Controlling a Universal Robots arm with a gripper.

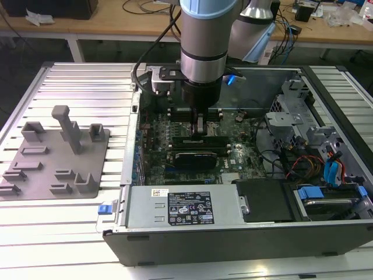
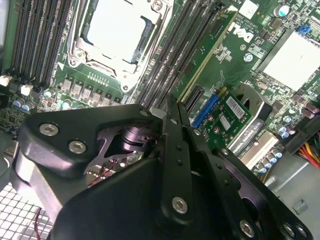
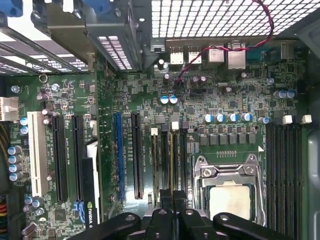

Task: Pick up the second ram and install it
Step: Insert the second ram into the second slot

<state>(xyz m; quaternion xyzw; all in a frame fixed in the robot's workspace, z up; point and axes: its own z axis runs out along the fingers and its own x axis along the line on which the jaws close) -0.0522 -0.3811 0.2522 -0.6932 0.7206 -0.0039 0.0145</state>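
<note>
My gripper (image 1: pixel 200 129) reaches down from the arm into the open computer case (image 1: pixel 245 233), at the memory slots in the middle of the motherboard. The second ram (image 2: pixel 210 55), a thin green stick seen edge-on, stands in a slot beside the processor socket (image 2: pixel 117 30). Its near end runs in between my fingertips. In both wrist views the gripper (image 2: pixel 174 107) (image 3: pixel 173 192) has its two black fingers drawn close together on that end of the ram (image 3: pixel 173 155). The part of the stick under the fingers is hidden.
A grey plastic fixture tray (image 1: pixel 55 154) with posts lies on the ribbed table at the exterior view's left. Inside the case are a black graphics card (image 1: pixel 201 156), the power supply (image 1: pixel 186 204), drive cages (image 1: pixel 297 116) and loose cables at the exterior view's right.
</note>
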